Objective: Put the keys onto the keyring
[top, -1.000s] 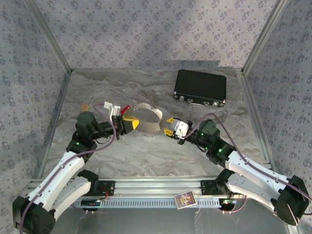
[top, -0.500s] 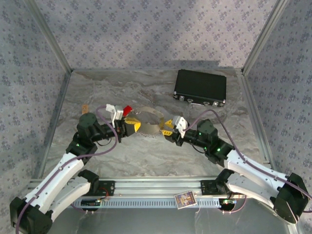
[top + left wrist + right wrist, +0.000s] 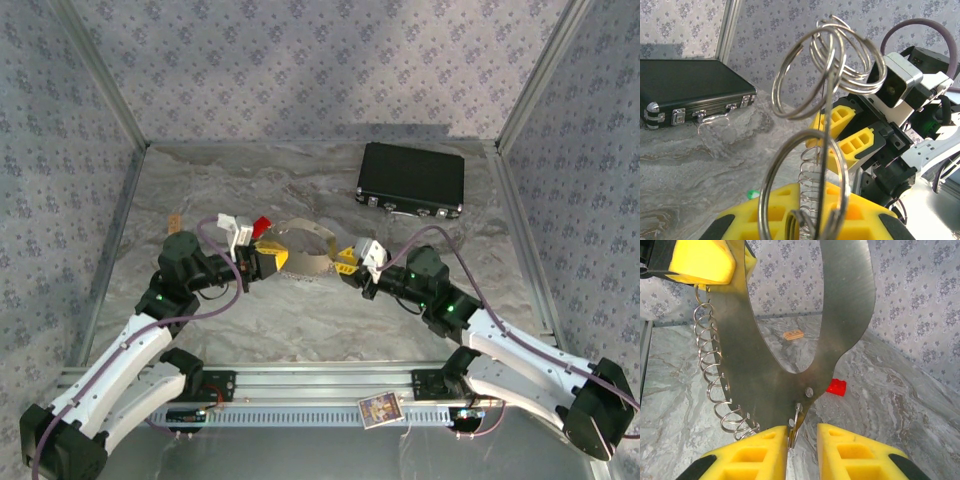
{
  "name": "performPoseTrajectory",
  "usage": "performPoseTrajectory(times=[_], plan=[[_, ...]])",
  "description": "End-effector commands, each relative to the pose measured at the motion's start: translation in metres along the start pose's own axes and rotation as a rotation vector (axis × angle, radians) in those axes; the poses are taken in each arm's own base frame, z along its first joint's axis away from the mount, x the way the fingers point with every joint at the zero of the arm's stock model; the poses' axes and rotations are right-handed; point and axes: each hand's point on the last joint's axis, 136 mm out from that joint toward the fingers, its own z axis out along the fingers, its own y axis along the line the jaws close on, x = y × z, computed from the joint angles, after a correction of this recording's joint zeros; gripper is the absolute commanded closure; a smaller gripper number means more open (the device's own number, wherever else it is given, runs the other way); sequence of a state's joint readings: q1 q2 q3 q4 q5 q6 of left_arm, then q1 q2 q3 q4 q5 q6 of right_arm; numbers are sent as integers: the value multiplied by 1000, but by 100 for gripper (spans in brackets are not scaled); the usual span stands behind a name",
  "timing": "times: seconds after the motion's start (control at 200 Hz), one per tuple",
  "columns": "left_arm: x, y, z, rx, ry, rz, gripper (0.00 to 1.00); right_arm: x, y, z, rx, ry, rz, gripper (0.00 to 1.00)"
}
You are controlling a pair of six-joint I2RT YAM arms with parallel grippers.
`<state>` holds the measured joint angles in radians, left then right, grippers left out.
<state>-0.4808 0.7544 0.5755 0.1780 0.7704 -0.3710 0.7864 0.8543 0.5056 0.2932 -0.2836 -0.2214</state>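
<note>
While aloft, one keyring [image 3: 310, 262], one case [image 3: 411, 178].

The right fingers [image 3: 755, 452] have closed in around the keyring [image 3: 845, 315].

Your keyring [image 3: 840, 315] is silvery, and the left pincer [image 3: 807, 217] and right pincer [image 3: 802, 439] are both yellow with black. The counter [image 3: 300, 320] is grey and marbled, and the walls [image 3: 300, 60] are pale lilac with a small floral print. The case [image 3: 411, 178] is black with chrome fittings, and the small block [image 3: 836, 387] is red.
</note>
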Motion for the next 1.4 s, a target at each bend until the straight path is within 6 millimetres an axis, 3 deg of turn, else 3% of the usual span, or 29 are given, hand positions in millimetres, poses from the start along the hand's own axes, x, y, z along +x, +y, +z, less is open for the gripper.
performPoseTrajectory(times=[0.0, 0.165, 0.435, 0.54, 0.78, 1.054, 1.399], plan=[[-20, -17, -2, 51, -33, 42, 100, -11, 0, -3, 3, -18, -42, 78], [-20, -19, 0, 62, -28, 31, 100, -13, 2, 0, -11, -19, -50, 80], [-18, -15, 2, 57, -16, -3, 100, -13, -1, 1, 7, -12, -71, 100], [-16, -6, 4, 22, -18, -48, 100, -8, -6, 2, 32, 22, -80, 100], [5, 31, 13, -98, -20, -275, 100, 28, -7, 16, 12, 218, -63, 100], [43, 57, 15, -171, 9, -439, 100, 92, 11, 38, -117, 495, 25, 100], [86, 87, 8, -287, -8, -593, 96, 134, 28, 56, -217, 663, 82, 100]])
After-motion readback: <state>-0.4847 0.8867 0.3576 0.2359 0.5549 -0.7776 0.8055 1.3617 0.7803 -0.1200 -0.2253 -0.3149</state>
